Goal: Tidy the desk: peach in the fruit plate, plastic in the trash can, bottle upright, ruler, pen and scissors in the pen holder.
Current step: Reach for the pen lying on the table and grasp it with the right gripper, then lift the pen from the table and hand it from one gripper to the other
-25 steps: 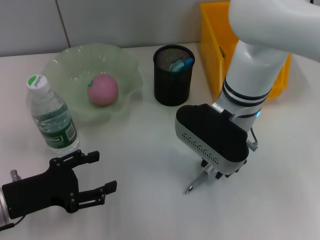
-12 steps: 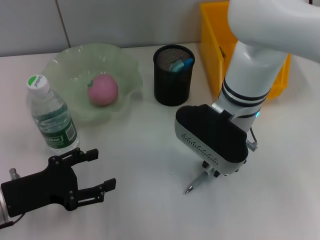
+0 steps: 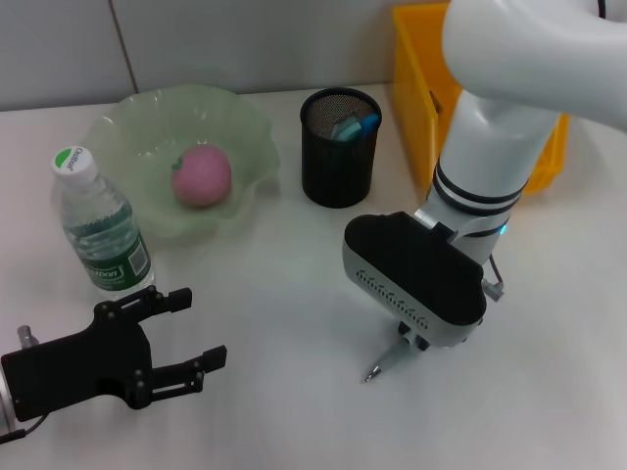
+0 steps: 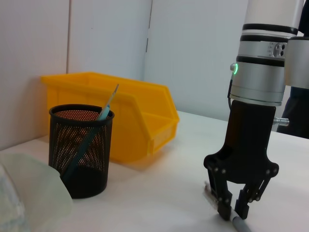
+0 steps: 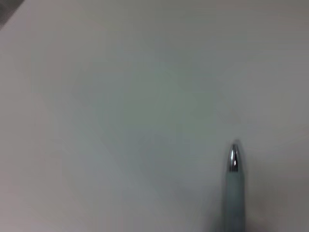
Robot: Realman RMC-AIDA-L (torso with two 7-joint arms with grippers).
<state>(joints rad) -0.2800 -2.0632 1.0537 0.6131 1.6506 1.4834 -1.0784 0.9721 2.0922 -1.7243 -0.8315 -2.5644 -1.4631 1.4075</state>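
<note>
A grey pen (image 3: 384, 361) lies on the white desk with its tip (image 5: 234, 157) pointing at the front edge. My right gripper (image 4: 233, 212) stands straight down over its rear end, fingers drawn in on the barrel; in the head view the wrist body hides them. At the front left my left gripper (image 3: 197, 328) rests open and holds nothing. The bottle (image 3: 100, 223) stands upright at the left. The pink peach (image 3: 202, 174) sits in the green fruit plate (image 3: 245, 122). The black mesh pen holder (image 3: 340, 147) holds teal items (image 4: 105, 107). The bottle is plastic.
A yellow bin (image 3: 419, 78) stands at the back right, close behind my right arm and beside the pen holder (image 4: 79, 154). White desk surface stretches between the two grippers and along the front edge.
My right wrist has sunk slightly toward the desk over the pen. The pen tip stays where it was. The left gripper has barely moved.
</note>
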